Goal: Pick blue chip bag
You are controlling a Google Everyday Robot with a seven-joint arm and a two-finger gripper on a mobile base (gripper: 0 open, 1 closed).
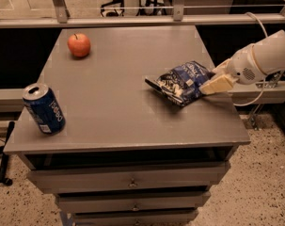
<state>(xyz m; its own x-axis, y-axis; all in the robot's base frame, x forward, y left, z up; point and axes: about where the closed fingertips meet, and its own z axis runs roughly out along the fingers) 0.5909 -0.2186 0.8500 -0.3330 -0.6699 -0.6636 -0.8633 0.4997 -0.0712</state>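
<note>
The blue chip bag (182, 81) lies crinkled on the right half of the grey cabinet top (118, 102), with white lettering and a black-and-white picture at its left end. My gripper (209, 80) comes in from the right on a white arm (264, 55) and sits at the bag's right end. It is open, with one cream finger (218, 84) along the bag's near right edge and the other behind it. The bag rests on the surface.
A red apple (79, 44) sits at the far left of the top. A blue soda can (43, 108) stands near the front left edge. A metal rail (132, 19) runs behind the cabinet. Drawers (130, 180) are below the front edge.
</note>
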